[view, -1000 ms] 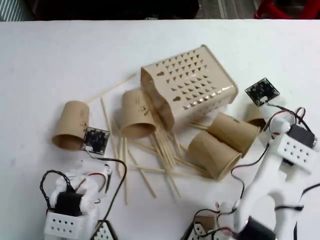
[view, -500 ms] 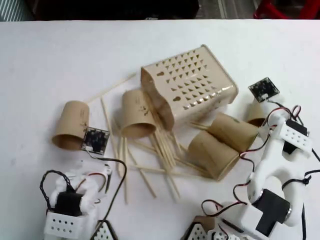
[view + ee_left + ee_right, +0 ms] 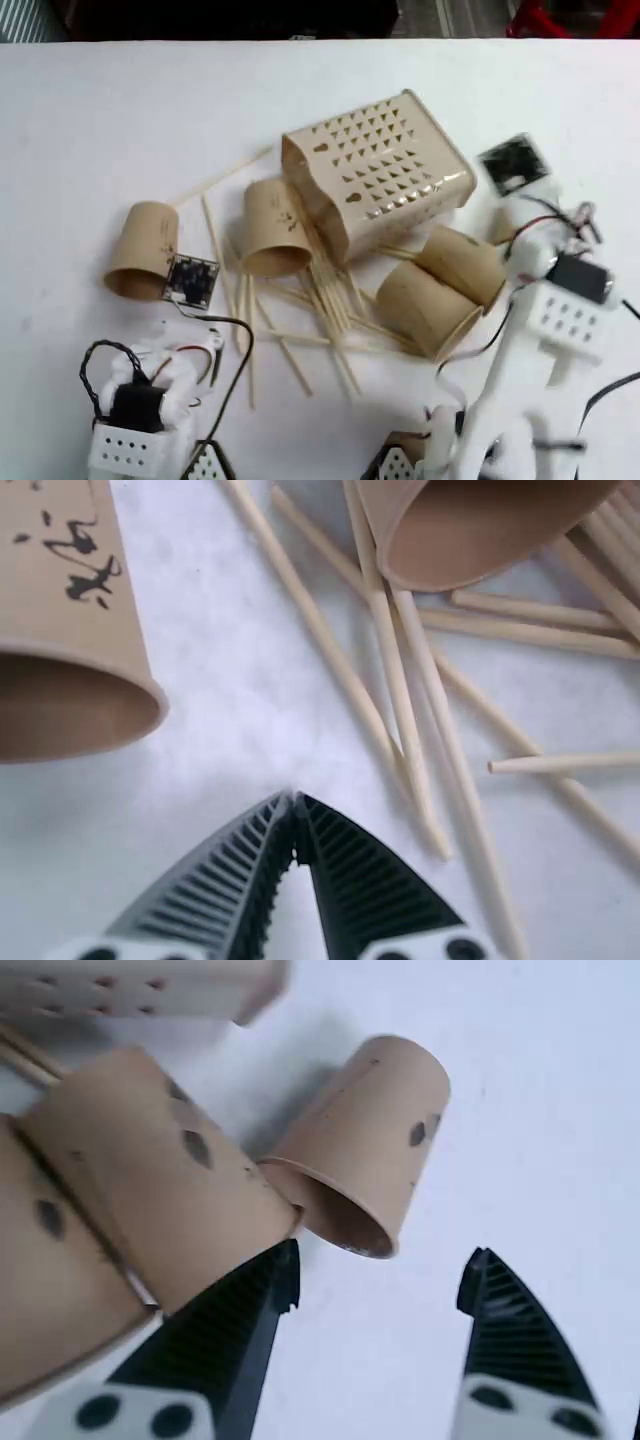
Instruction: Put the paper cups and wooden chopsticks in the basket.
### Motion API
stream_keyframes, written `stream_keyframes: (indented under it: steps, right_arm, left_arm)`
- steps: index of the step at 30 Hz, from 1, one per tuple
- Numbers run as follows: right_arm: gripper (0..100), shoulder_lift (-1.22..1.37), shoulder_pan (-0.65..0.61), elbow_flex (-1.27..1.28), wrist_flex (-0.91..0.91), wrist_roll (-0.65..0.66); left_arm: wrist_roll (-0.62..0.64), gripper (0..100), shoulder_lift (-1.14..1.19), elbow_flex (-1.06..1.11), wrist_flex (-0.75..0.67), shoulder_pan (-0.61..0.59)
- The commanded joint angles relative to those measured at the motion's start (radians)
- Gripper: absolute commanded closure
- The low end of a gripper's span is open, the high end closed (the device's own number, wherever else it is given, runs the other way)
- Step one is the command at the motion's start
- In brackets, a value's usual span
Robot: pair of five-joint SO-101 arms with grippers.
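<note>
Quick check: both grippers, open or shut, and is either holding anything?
Left gripper: shut, holding nothing, above bare table near the wooden chopsticks.
Right gripper: open, empty, at the mouth of a tipped paper cup.

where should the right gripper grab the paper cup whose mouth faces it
Probably pinch the cup across its side walls just behind the rim, coming from the mouth end: it lies on its side, mouth facing the open right gripper.

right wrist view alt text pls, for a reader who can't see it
The right arm's open tool hangs over a white table, aimed at a paper cup lying on its side, mouth toward the camera. Two more tipped cups lie beside it, near a corner of the perforated basket.
</note>
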Motion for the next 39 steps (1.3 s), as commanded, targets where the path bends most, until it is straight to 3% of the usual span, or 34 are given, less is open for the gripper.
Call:
stream_keyframes:
  steps: [1, 6, 11, 22, 31, 39]
  right_arm:
    - [73.1, -0.189, -0.179, -0.044, 0.107, -0.123]
    - [73.0, -0.226, -0.455, -0.055, 0.16, -0.269]
    - [73.0, -0.081, -0.581, -0.135, 0.162, -0.347]
    - [73.0, 0.36, -0.702, -0.439, 0.16, -0.356]
    - [73.0, 0.685, -0.711, -0.62, 0.157, -0.339]
    - [73.0, 0.808, -0.716, -0.689, 0.145, -0.287]
  left_arm:
    - [-0.009, 97, -0.01, -0.005, 0.005, 0.007]
    - [-0.009, 97, -0.01, -0.005, 0.005, 0.007]
    - [-0.009, 97, -0.01, -0.005, 0.005, 0.007]
    - [-0.009, 97, -0.01, -0.005, 0.005, 0.007]
    - [-0.009, 97, -0.01, -0.005, 0.006, 0.007]
    - [-0.009, 97, -0.01, -0.005, 0.008, 0.007]
